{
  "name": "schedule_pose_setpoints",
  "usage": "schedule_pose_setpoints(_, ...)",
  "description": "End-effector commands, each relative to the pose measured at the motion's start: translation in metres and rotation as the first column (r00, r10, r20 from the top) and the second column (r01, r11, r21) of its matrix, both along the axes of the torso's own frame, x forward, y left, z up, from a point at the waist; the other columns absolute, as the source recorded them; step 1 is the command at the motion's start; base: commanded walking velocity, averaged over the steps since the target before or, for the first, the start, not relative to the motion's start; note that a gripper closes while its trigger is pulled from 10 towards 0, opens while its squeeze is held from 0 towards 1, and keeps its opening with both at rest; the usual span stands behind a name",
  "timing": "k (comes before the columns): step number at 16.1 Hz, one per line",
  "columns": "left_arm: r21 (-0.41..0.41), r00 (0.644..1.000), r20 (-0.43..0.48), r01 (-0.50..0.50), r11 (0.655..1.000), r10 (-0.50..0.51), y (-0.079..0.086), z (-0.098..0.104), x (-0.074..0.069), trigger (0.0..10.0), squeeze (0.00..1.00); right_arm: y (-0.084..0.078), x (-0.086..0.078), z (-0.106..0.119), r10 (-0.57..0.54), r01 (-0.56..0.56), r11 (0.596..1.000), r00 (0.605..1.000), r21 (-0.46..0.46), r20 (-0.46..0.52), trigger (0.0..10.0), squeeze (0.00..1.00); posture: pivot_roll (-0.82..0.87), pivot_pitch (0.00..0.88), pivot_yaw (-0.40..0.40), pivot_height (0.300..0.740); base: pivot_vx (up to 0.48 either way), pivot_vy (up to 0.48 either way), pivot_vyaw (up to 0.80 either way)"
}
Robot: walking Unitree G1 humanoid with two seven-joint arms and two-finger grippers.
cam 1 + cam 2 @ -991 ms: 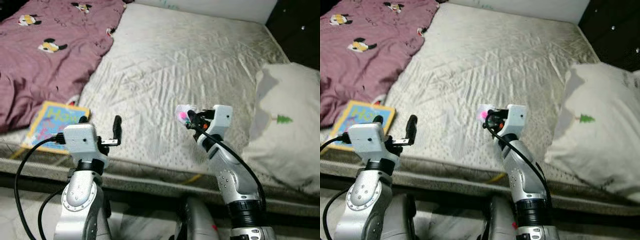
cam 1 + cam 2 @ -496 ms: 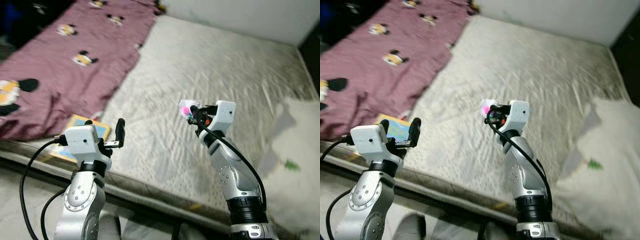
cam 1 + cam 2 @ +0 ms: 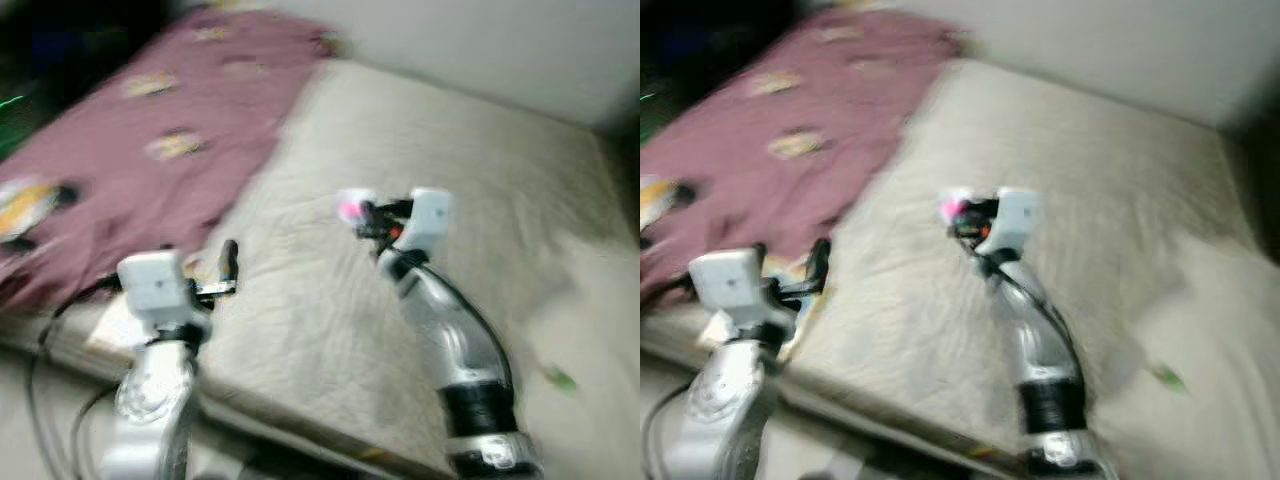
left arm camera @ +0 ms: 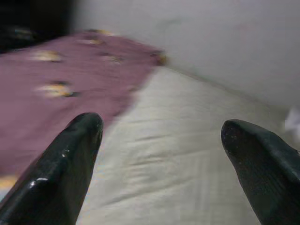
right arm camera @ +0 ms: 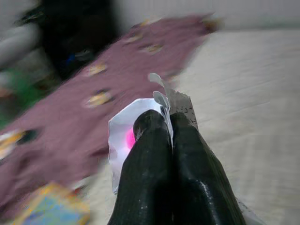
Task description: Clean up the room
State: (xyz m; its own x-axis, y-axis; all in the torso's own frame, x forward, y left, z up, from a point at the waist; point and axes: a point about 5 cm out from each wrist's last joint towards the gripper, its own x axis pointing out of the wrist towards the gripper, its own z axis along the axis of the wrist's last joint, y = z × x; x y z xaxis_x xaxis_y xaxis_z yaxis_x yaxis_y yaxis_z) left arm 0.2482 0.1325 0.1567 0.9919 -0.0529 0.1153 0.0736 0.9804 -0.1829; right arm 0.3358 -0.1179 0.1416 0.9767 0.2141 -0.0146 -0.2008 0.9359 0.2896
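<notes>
My right gripper [image 3: 362, 215] is raised over the pale mattress [image 3: 420, 140] and is shut on a small white wrapper with a pink spot [image 5: 125, 138]; the wrapper [image 3: 350, 207] pokes out past the fingertips. Held at the bed's near edge, my left gripper [image 4: 159, 136] is open, with nothing between its fingers [image 4: 70, 154]. A colourful book [image 5: 51, 206] lies on the bed near the purple blanket [image 3: 130, 150]. The eye views are blurred.
The purple patterned blanket covers the bed's left half. A white pillow with a small green mark [image 3: 590, 370] lies at the right. A pale wall [image 4: 197, 37] stands behind the bed. Dark space [image 3: 60, 40] lies at the far left.
The whole picture has shifted and blurred, so the camera has turned left. Both arms have moved up; the right gripper still holds the wrapper.
</notes>
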Motion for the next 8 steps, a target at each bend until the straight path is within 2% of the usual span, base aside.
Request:
schedule_pose_setpoints(1, -0.008, 1.0, -0.018, -0.017, 1.0, 0.017, 0.0027, -0.0033, -0.0038, 10.0, 0.0, -0.0015, 0.001, -0.0004, -0.019, 0.019, 1.0, 1.0, -0.002, -0.012, 10.0, 0.0, 0.06, 0.088, -0.124, 0.74, 0.0, 0.0, 0.0)
schedule_pose_setpoints(5, -0.021, 1.0, -0.024, -0.02, 1.0, 0.02, 0.0024, -0.0042, -0.0025, 10.0, 0.0, -0.0015, 0.0016, -0.0019, -0.019, 0.018, 1.0, 1.0, -0.014, -0.017, 10.0, 0.0, 0.05, 0.084, -0.125, 0.74, 0.0, 0.0, -0.72)
schedule_pose_setpoints(8, -0.023, 0.999, -0.024, -0.025, 0.999, 0.025, 0.003, -0.0043, -0.0021, 10.0, 0.0, -0.0017, 0.0022, -0.0018, -0.018, 0.018, 1.0, 1.0, -0.015, -0.013, 10.0, 0.0, 0.06, 0.08, -0.126, 0.74, 0.0, 0.0, -0.47)
